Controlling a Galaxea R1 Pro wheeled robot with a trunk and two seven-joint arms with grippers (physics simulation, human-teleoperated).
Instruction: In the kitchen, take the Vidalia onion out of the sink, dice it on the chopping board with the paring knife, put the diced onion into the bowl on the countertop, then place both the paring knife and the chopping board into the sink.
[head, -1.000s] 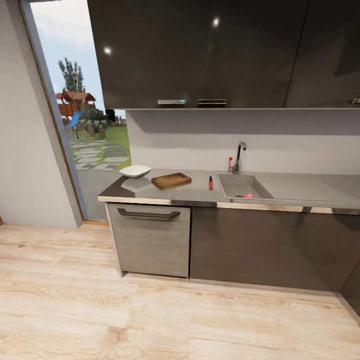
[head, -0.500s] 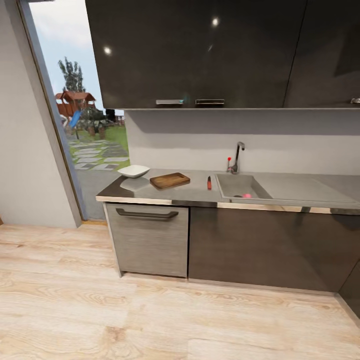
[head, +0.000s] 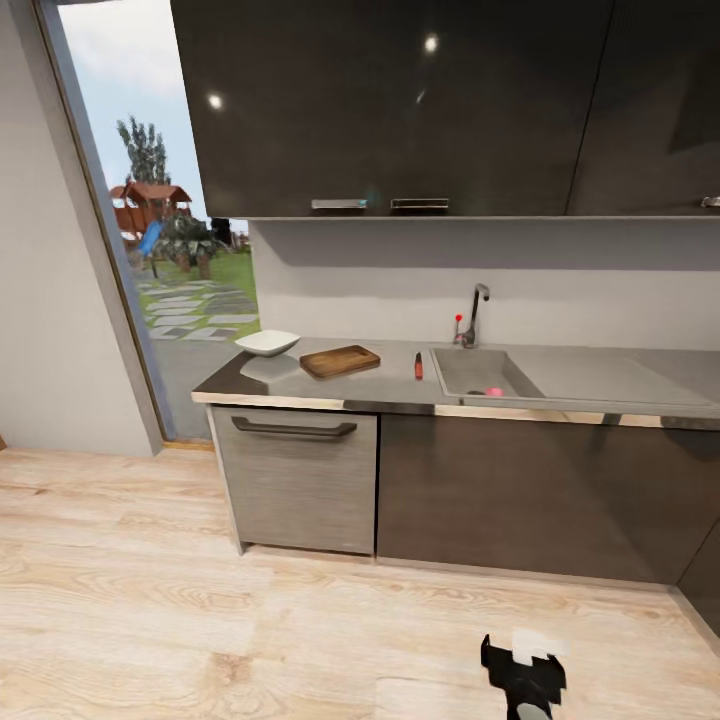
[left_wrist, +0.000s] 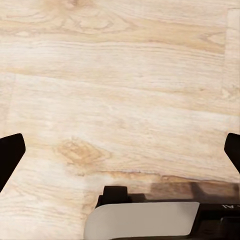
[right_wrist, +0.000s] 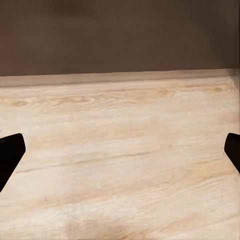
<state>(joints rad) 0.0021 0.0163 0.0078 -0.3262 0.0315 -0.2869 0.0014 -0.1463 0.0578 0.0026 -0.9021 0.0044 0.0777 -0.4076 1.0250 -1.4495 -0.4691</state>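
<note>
Board (head: 341, 360) lain between bowl (head: 267, 342) and knife (head: 418, 365) | sink (head: 480, 372) beside | both grippers' fingers spread, nothing held over floor (head: 200, 600)

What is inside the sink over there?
A small pink round thing lies low in the sink, near its front wall. That wall hides the rest of the basin floor.

countertop (head: 395, 385): runs along the back wall, over the cabinets
bowl (head: 267, 343): on the countertop's left end
chopping board (head: 340, 361): just right of the bowl
paring knife (head: 418, 365): between board and sink
sink (head: 480, 375): right of the knife, faucet (head: 475, 313) behind
</note>
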